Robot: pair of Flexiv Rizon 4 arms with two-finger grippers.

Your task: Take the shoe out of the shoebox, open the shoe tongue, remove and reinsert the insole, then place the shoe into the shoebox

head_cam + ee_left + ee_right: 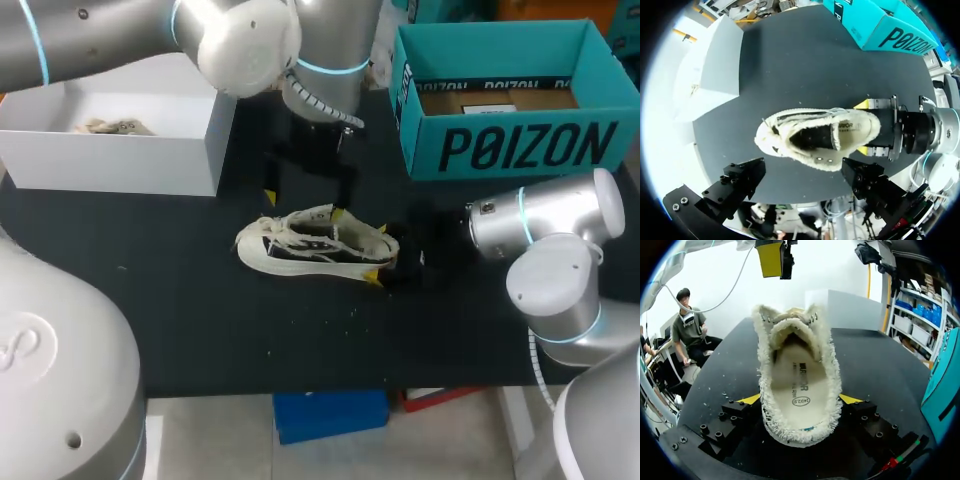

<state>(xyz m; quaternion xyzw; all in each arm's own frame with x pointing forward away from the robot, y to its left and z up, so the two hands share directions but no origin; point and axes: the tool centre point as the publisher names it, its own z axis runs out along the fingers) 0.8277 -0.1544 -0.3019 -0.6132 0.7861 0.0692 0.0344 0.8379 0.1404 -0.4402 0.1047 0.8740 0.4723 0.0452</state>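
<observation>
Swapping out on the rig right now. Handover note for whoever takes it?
Left gripper: open, above the shoe.
Right gripper: shut on the shoe's heel; the shoe lies on the table.
Insole sits inside the shoe. White box and teal box are both open, at the table's far side.
Done: shoe out of the box. Cannot tell whether the insole has been out yet.
Left: any pending insole step, then shoe into the box.

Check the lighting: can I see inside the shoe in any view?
Right wrist view: insole evenly lit, glare behind it. Left wrist view: toe end of the shoe shadowed. Head view: right claw blends into the black table.
</observation>
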